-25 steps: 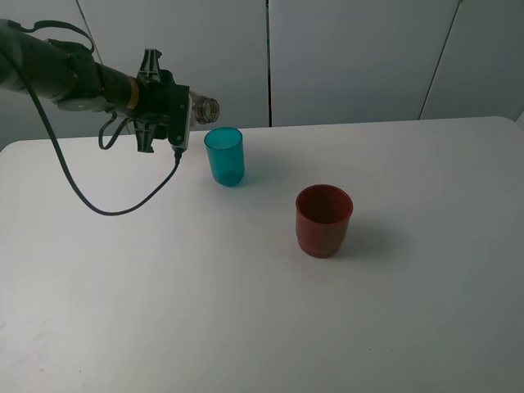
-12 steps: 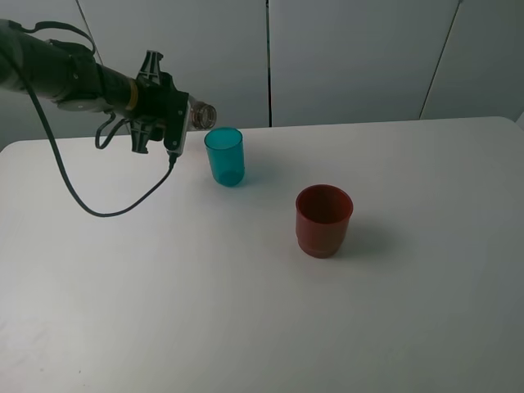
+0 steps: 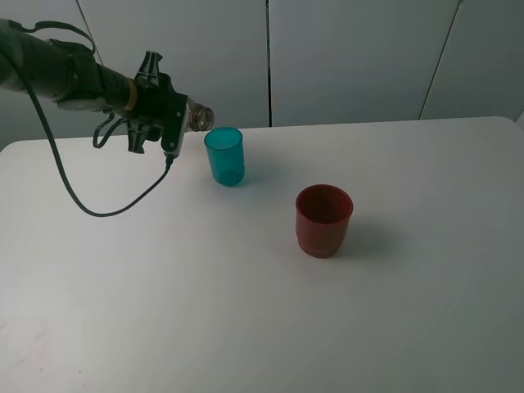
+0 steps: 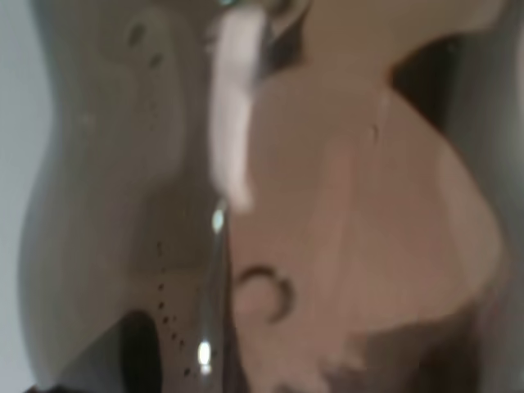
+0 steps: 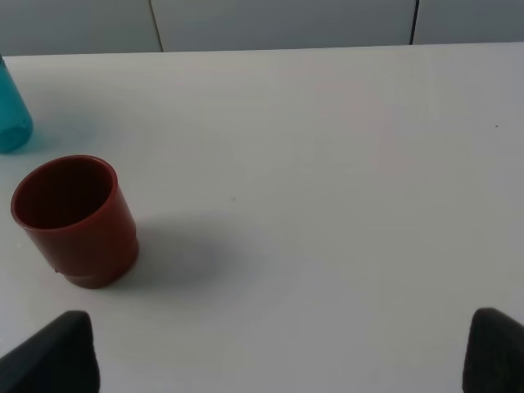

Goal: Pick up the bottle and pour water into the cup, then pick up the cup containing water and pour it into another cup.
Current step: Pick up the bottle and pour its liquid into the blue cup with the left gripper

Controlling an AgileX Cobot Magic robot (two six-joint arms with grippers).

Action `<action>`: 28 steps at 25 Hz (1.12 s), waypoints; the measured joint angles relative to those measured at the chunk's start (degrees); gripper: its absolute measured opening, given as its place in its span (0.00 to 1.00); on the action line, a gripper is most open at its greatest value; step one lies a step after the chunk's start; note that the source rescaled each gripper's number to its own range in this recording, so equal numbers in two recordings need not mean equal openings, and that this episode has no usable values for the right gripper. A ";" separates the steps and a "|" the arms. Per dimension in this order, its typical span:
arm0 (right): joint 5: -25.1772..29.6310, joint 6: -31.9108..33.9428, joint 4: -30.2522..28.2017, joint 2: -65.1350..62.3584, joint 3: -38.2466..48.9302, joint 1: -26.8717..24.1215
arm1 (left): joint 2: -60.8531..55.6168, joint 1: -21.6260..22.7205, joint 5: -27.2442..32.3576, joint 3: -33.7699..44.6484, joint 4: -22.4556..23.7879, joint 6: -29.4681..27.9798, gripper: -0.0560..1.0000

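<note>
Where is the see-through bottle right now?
In the high view, the clear brownish plastic bottle is tipped sideways in the left gripper at upper left, its open neck beside the rim of the translucent teal tumbler.

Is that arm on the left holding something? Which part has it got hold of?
Yes: the left tool grips the bottle around its body, leaving the neck free. The right tool holds nothing.

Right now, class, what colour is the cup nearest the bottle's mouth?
The cup is translucent teal-blue, shown best in the exterior high view.
</note>
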 joint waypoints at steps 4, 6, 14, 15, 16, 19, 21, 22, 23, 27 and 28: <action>0.00 0.04 0.00 0.00 0.00 0.00 | 0.00 -0.10 0.20 -1.19 0.11 0.37 0.09; 0.00 0.04 0.00 0.00 0.00 0.00 | 0.00 -0.10 0.20 -1.71 0.11 0.48 0.09; 0.00 0.04 0.00 0.00 0.00 0.00 | 0.00 -0.10 0.09 -1.82 0.11 1.73 0.09; 0.00 0.04 0.00 0.00 0.00 0.00 | 0.00 -0.10 0.20 -1.82 0.11 1.85 0.09; 0.00 0.04 0.00 0.00 0.00 0.00 | 0.00 -0.10 0.20 -1.82 0.11 1.93 0.09; 0.00 0.04 0.00 0.00 0.00 0.00 | 0.00 -0.10 0.07 -1.84 0.22 3.75 0.09; 0.00 0.04 0.00 0.00 0.00 0.00 | 0.00 -0.10 -0.02 -1.84 0.35 4.27 0.09; 0.00 0.04 0.00 0.00 0.00 0.00 | 0.00 -0.10 -0.14 -1.84 0.35 4.41 0.09; 0.00 0.04 0.00 0.00 0.00 0.00 | 0.00 -0.10 -0.22 -1.84 0.35 4.65 0.09; 0.00 0.04 0.00 0.00 0.00 0.00 | 0.12 -0.33 -0.75 -1.84 0.44 5.60 0.09; 0.00 0.04 0.00 0.00 0.00 0.00 | 0.23 -0.33 -0.75 -1.84 0.44 5.90 0.09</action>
